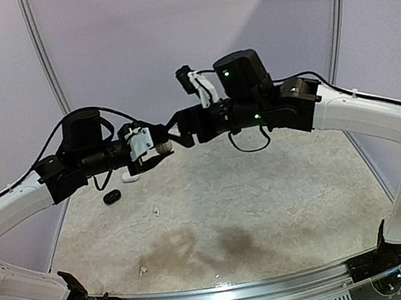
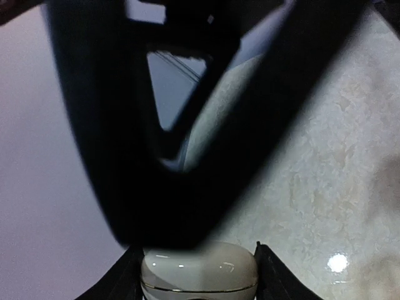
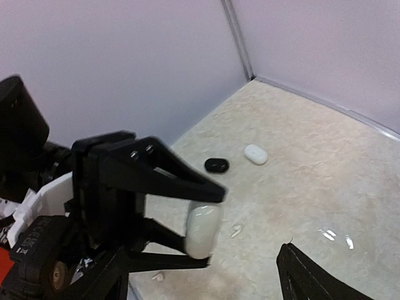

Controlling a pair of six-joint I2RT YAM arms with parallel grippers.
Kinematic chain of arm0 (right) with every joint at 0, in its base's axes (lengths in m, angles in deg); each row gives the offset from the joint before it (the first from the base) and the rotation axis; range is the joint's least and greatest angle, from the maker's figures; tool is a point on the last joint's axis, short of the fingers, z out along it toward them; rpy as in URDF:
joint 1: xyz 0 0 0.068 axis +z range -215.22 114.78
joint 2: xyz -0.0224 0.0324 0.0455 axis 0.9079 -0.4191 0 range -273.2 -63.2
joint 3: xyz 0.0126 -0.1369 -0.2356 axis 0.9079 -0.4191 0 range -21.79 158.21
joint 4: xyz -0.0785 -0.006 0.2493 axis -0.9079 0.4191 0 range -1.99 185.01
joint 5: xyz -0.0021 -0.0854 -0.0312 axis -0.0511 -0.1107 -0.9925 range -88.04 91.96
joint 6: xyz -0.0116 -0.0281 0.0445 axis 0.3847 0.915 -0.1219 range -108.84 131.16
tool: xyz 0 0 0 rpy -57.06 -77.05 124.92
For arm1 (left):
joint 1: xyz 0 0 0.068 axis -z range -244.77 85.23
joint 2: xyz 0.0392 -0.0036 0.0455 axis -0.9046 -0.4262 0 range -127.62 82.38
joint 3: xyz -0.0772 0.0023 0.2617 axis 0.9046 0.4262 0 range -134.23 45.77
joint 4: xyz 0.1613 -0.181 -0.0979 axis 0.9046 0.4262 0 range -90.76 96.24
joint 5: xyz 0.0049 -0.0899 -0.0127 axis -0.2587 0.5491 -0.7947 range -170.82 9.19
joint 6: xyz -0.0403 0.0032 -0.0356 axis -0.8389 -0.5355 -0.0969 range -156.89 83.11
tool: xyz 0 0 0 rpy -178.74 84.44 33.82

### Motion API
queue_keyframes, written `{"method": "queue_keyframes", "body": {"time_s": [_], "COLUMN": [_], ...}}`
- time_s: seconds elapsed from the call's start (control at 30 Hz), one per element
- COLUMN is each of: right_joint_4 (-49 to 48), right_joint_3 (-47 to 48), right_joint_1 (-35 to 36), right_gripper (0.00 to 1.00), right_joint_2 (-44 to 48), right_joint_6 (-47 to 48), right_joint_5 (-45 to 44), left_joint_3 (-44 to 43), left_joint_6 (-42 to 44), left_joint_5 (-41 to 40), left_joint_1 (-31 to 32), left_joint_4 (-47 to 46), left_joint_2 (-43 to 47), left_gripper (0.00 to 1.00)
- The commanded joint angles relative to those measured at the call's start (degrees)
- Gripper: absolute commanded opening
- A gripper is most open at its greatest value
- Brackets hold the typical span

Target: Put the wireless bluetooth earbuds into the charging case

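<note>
Left gripper (image 3: pixel 205 226) clamped on white charging case (image 2: pixel 200 275), right gripper (image 1: pixel 175 129) spread wide just beside it, white earbud (image 3: pixel 236 231) on table (image 3: pixel 312 187).

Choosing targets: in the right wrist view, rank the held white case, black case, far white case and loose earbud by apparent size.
1. held white case, though nearest the camera.
2. black case and far white case: look alike, unranked.
3. loose earbud.

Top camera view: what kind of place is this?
Probably a robotics lab test cell: plain lilac panel walls around a speckled tabletop, and two arms bolted to a metal rail, the left gripper holding a white charging case.
</note>
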Motion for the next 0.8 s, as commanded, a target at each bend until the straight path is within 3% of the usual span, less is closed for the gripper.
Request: {"method": "queue_keyframes", "body": {"time_s": [0.0,0.17,0.43,0.63,0.7,0.73,0.77], "right_joint_4": [-1.2,-5.3,-4.0,-3.6,-3.0,-2.6,-2.2], "right_joint_3": [0.9,-0.3,2.8,2.7,2.5,2.3,2.0], "right_joint_1": [0.9,0.9,0.9,0.9,0.9,0.9,0.9], "right_gripper": [0.80,0.72,0.48,0.15,0.00,0.00,0.00], "right_joint_2": [-3.3,-4.1,-8.5,-8.6,-8.0,-7.3,-6.8], "right_joint_6": [-0.7,-3.4,-4.2,-4.4,-3.4,-2.8,-1.8], "right_joint_5": [3.0,2.2,3.1,4.1,4.4,4.3,4.3], "left_joint_3": [2.1,4.2,4.0,3.8,3.5,2.9,1.9], "left_joint_6": [0.8,1.0,0.1,-1.7,-3.6,-5.0,-6.4], "left_joint_5": [-1.3,0.1,-0.4,-1.6,-2.2,-2.0,-1.7], "left_joint_1": [1.7,2.6,3.4,3.4,3.4,3.4,3.3], "left_joint_4": [-8.9,-10.7,-12.3,-12.5,-12.2,-10.9,-8.7], "left_joint_2": [1.5,3.0,2.7,2.5,2.5,2.5,2.5], "left_gripper": [0.00,0.00,0.00,0.00,0.00,0.17,0.41]}}
